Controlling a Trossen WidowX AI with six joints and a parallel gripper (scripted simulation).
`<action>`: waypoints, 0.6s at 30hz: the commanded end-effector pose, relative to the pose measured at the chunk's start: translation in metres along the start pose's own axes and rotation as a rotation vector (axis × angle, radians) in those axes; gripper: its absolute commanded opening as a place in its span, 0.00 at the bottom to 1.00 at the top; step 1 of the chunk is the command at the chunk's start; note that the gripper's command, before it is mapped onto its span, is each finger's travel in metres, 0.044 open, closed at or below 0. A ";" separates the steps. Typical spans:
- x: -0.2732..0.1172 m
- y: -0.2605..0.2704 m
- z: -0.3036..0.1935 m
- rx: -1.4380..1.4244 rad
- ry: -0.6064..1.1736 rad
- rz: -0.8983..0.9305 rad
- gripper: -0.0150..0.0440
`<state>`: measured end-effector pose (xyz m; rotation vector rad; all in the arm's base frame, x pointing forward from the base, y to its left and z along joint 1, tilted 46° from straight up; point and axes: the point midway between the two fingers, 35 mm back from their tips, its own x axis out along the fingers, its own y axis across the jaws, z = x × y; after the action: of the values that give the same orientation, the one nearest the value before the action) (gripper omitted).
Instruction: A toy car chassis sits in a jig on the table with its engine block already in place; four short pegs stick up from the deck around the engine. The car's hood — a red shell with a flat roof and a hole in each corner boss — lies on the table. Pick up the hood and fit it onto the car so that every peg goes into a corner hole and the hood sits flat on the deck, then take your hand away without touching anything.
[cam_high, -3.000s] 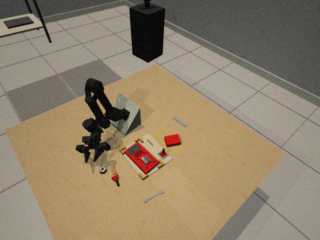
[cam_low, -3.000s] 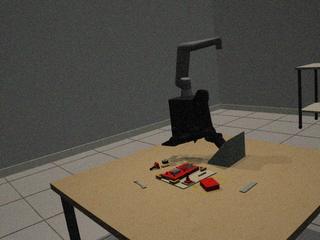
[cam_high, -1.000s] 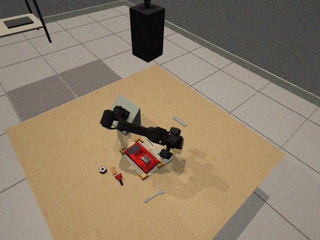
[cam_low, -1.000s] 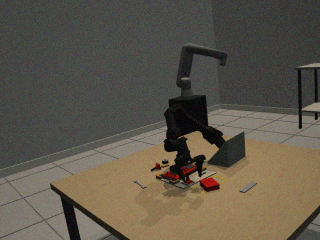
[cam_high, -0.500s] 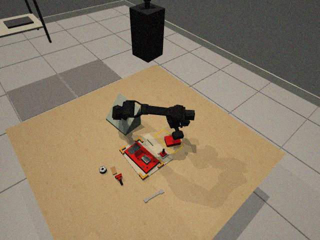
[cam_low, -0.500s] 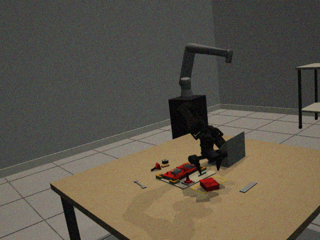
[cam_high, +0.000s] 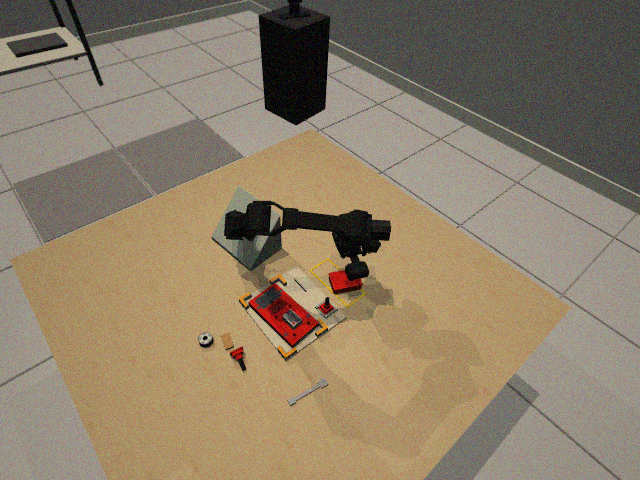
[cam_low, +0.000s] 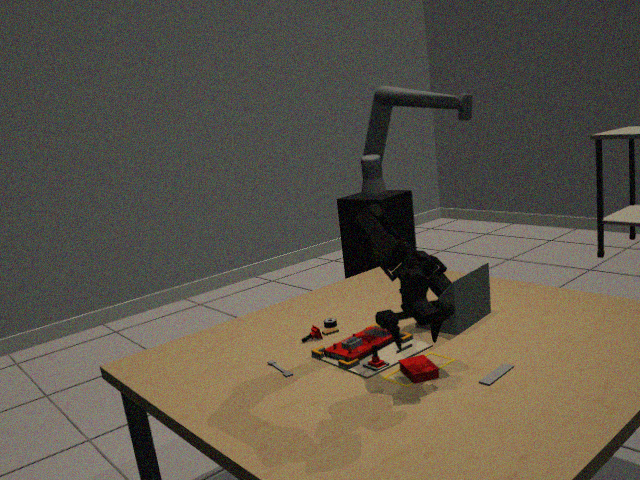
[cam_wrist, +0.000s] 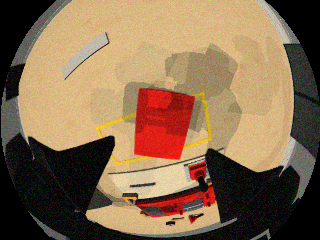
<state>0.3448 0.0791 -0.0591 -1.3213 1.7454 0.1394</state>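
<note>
The red hood lies flat-roof up on the table, partly inside a yellow outline. The red chassis sits between the orange corners of the jig, with the grey engine block on its deck. The pegs are too small to make out clearly. My gripper is open and empty, above and to the jig side of the hood. In the top view it partly covers the hood's corner. The hood's corner holes are not visible.
A small red piece with a black post stands between chassis and hood. A grey bar lies beyond the hood. A wrench, wheel, tan block and red-black piece lie across the jig.
</note>
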 end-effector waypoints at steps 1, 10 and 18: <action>0.005 0.000 0.000 -0.006 0.003 -0.003 1.00; 0.013 0.000 0.000 -0.006 0.003 -0.003 1.00; 0.021 0.000 0.000 -0.006 0.003 -0.003 1.00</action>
<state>0.3459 0.0676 -0.0708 -1.3214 1.7429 0.1388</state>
